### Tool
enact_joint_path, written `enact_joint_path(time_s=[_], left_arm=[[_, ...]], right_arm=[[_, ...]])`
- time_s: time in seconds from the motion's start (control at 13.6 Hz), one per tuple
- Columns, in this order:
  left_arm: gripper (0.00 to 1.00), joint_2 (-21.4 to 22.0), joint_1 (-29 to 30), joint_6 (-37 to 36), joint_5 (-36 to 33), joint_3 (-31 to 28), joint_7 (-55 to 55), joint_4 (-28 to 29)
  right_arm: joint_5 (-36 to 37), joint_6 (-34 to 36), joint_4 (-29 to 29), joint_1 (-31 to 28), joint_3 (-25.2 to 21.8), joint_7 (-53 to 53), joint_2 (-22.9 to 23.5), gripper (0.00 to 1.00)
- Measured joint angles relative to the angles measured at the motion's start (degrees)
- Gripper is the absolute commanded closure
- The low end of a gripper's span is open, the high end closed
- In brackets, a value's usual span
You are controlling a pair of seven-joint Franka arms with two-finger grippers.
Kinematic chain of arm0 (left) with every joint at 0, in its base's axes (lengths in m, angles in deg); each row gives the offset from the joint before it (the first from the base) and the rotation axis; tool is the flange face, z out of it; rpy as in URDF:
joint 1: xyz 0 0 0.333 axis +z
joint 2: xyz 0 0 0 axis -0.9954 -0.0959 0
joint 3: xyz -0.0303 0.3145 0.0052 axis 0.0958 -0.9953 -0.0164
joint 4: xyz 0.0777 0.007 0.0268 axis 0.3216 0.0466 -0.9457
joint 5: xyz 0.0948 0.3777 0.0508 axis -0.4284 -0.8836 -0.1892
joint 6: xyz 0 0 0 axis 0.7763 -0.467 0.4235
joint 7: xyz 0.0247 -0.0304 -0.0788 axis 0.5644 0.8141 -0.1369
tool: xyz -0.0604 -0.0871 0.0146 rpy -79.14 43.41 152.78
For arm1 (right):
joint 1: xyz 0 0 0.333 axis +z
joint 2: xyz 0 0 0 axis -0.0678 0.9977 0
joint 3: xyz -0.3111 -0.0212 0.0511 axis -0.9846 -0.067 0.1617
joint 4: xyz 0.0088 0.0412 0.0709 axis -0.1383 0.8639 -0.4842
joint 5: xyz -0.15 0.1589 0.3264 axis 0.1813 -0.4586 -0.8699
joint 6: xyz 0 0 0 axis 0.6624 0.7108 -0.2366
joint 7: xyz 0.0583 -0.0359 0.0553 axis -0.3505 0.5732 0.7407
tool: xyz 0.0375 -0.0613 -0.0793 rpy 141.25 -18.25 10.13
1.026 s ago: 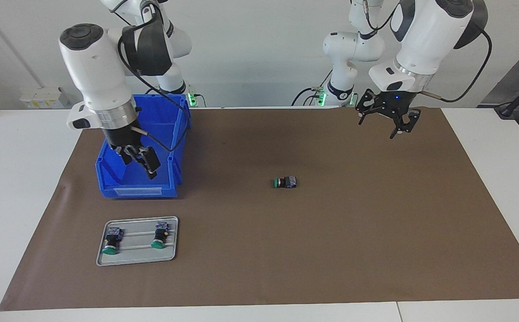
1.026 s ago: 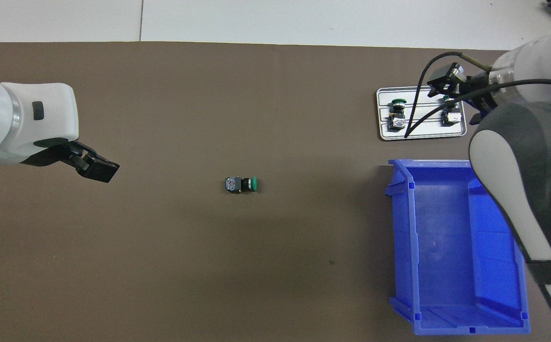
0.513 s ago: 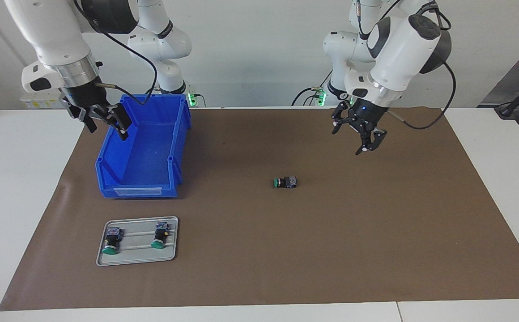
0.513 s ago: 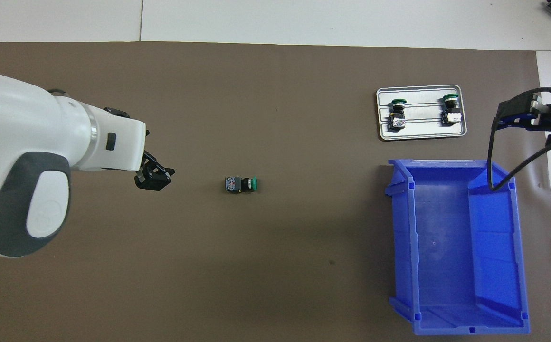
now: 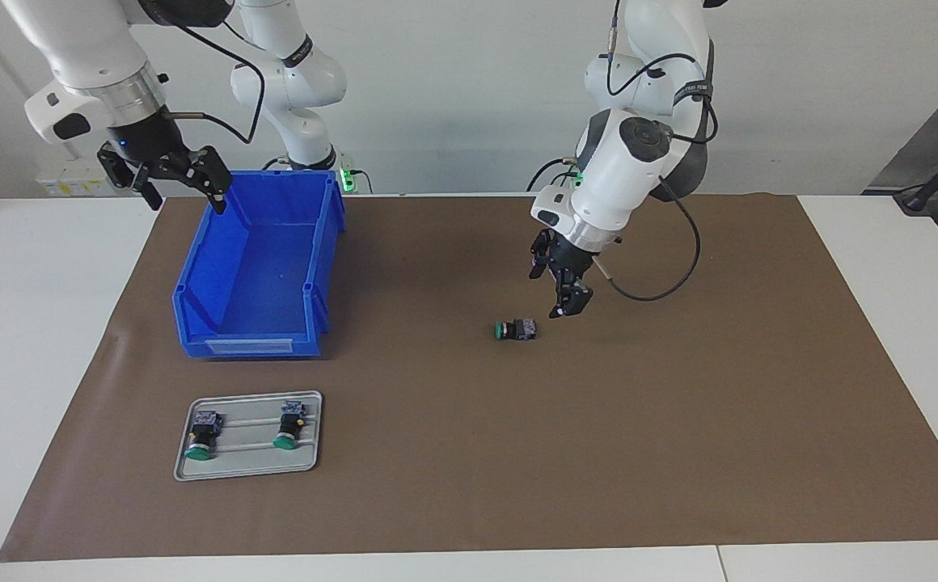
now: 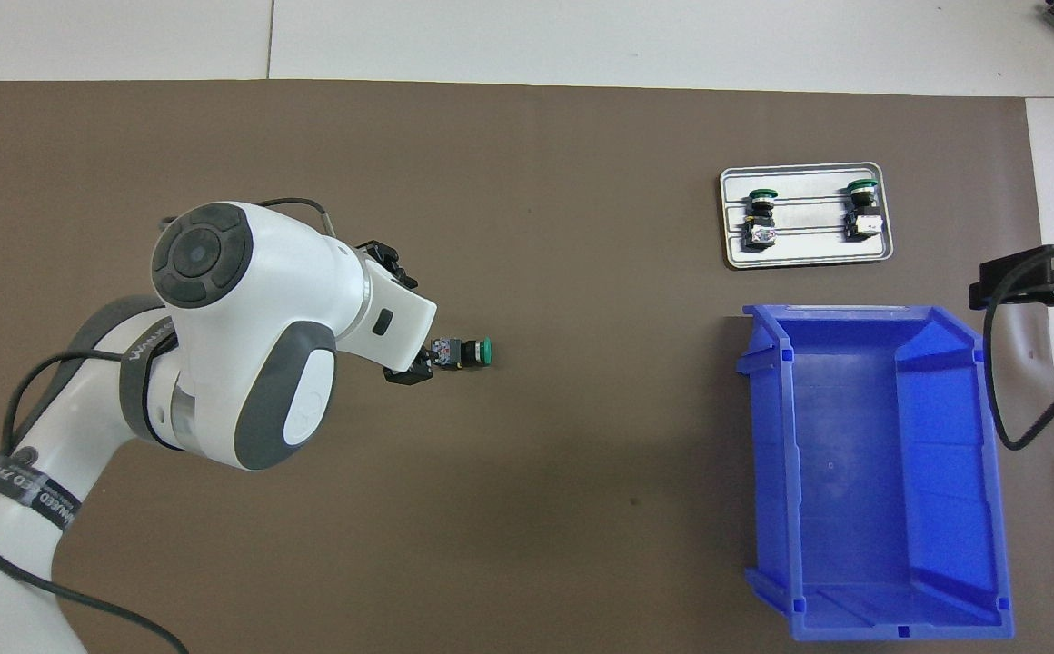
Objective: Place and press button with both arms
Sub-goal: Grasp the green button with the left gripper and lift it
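My left tool (image 5: 564,296), released, hangs just above the green-capped black push-button (image 5: 515,329) lying sideways; off-centre descent could roll it. Right tool (image 5: 166,171) released, waiting.

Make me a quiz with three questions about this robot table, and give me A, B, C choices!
1. How many buttons lie on the metal tray?
A. one
B. two
C. four

2. What is the blue bin like?
A. empty
B. full of buttons
C. tipped over

3. Where is the loose button?
A. in the bin
B. on the tray
C. on the brown mat, about mid-table

Answers:
1 B: two green caps show on the tray, side by side.
2 A: only its bare blue floor shows inside.
3 C: it lies on its side alone on the mat, apart from both the bin and the tray.
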State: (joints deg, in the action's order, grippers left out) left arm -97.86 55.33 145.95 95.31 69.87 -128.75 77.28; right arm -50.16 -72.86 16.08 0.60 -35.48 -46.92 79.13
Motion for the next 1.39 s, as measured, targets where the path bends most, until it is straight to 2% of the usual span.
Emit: enact_joint_path(time_s=[0.66, 1.03, 1.17, 1.25, 1.39], left_arm=[[0.05, -9.99, -6.67, 12.29, 0.15, -0.07, -0.17, 1.45], [0.05, -12.43, -7.07, 16.41, 0.15, -0.09, -0.35, 2.19], [0.08, -13.36, -7.19, 17.81, 0.15, -0.09, -0.36, 2.68], [0.17, -13.68, -7.21, 18.03, 0.15, -0.10, -0.38, 2.73], [0.80, -13.82, -7.21, 18.50, 0.15, -0.22, -0.39, 2.68]], right_arm=[[0.00, -0.24, 2.17, -1.23, 0.05, 0.04, -1.13, 0.00], [0.00, -1.16, 2.23, -1.02, 0.10, 0.04, -1.13, 0.00], [0.09, -1.39, 2.26, -0.76, 0.20, 0.04, -1.13, 0.00], [0.11, -1.40, 2.26, -0.49, 0.16, 0.04, -1.13, 0.00], [0.18, -1.40, 2.26, 1.13, -1.15, 0.04, -1.13, 0.00]])
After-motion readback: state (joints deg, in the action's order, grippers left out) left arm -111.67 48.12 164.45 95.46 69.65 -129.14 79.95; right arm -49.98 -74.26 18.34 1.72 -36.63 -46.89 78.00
